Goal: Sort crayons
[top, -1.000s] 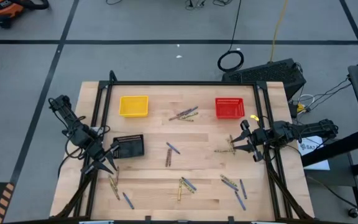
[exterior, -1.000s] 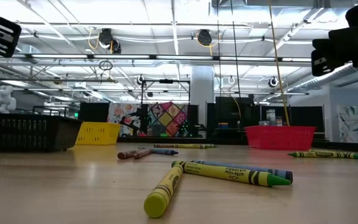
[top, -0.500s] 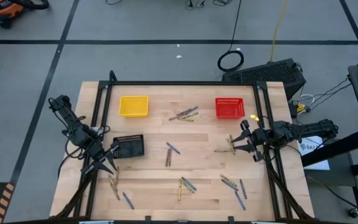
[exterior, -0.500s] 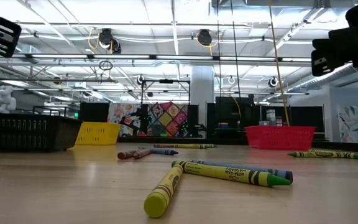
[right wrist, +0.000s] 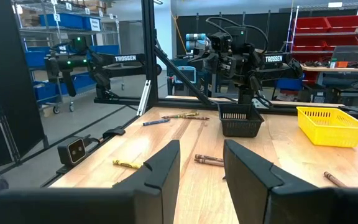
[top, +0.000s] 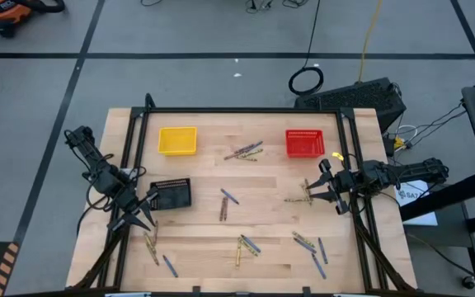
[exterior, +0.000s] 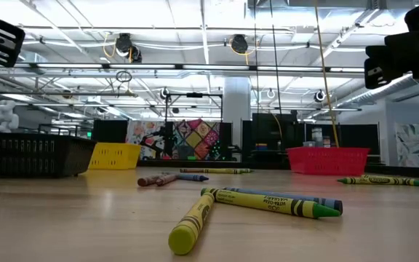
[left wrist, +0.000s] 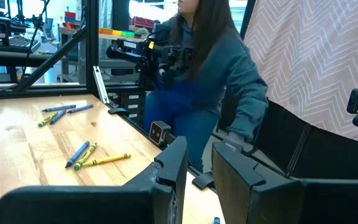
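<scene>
- High view: we note crayons (top: 244,152) scattered across the table (top: 204,247), frame centre and lower half.
- Left gripper (top: 142,218), lower left beside black basket (top: 171,195): fingers parted, empty.
- Right gripper (top: 326,186), centre right: released, empty.

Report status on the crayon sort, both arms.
Left gripper open, empty, beside the black mesh basket. Right gripper open, empty, at the right edge near the red mesh basket. Thin crayons lie scattered on the wooden table, none held. Nothing blocking.
</scene>
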